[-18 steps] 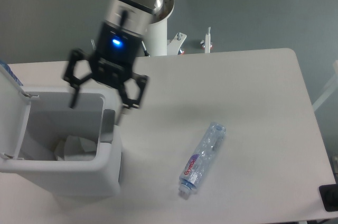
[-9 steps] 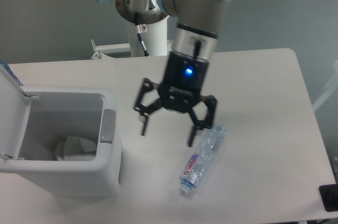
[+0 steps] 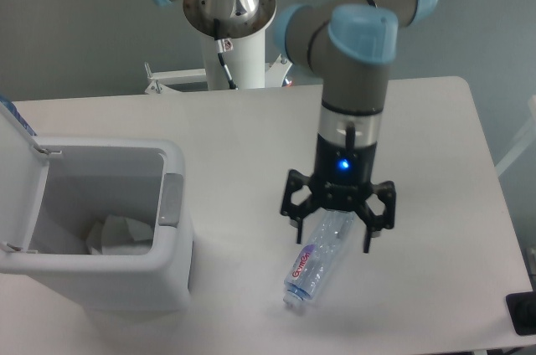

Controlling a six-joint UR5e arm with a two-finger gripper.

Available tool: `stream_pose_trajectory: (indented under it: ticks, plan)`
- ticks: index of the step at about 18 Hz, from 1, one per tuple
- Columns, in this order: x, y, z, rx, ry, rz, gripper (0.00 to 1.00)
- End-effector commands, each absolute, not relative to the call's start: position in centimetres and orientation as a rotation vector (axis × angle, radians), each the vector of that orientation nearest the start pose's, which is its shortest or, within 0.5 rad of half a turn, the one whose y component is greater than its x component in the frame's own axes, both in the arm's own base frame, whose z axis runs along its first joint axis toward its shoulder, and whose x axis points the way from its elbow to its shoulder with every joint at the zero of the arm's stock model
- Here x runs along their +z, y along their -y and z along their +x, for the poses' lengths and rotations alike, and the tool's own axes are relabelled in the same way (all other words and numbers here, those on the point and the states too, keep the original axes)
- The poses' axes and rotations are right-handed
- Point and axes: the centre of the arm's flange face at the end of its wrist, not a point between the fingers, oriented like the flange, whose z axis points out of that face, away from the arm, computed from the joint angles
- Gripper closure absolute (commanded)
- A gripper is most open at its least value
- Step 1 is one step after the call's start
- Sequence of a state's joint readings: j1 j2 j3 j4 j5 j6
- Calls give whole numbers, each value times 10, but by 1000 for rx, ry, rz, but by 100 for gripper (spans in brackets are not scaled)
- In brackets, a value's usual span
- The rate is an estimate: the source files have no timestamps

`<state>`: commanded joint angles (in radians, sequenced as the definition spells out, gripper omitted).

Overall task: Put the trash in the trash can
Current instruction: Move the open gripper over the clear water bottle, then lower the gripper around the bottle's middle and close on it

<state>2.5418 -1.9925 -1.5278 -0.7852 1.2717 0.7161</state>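
A crushed clear plastic bottle (image 3: 313, 259) with a red-pink label lies on the white table, its cap end toward the front edge. My gripper (image 3: 333, 236) hangs open right over the bottle's upper half, one finger on each side of it, not closed on it. The white trash can (image 3: 172, 271) stands at the left with its lid flipped up. Inside it a white piece (image 3: 119, 234) rests on the bottom.
The arm's white base column (image 3: 234, 66) rises at the back edge of the table (image 3: 419, 137). A grey latch tab (image 3: 171, 199) sits on the can's right rim. A dark object (image 3: 522, 313) pokes in at the bottom right corner.
The gripper swept from above the trash can rightward across the table and came down over the bottle, staying open throughout. The bottle has not moved.
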Motion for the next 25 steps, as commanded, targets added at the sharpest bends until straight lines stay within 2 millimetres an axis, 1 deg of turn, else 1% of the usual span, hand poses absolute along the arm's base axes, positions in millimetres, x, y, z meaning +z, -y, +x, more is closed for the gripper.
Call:
stream_pose_trajectory:
  ticks: [1,2,4,6,7,8,9,11,12,13,14,17,19,21,23,25]
  plan:
    - [339,-512,-460,115,229,-2673,0]
    - [326,-512,-460,120,204,-2725,0]
    - [308,-509,-454,146,109,-2813,0]
    - [290,-503,-447,144,-38,-2848,0]
    - [283,-501,-444,139,-107,-2855,0]
    - [280,-500,-443,134,-135,-2857,0]
    - [279,-501,-443,133,-138,-2857,0]
    - [266,-503,-444,112,-140,-2869,0]
    - [256,-508,-443,96,-145,-2876,0]
    - [247,-516,-438,81,-162,-2882,0]
    - [241,-521,-438,72,-168,-2885,0]
    - [233,-528,-434,56,-173,-2891,0]
    - [221,-532,-431,34,-178,-2900,0]
    - [219,-536,-430,60,-187,-2886,0]
    - [217,-537,-429,58,-187,-2887,0]
    - [210,-535,-427,45,-186,-2894,0]
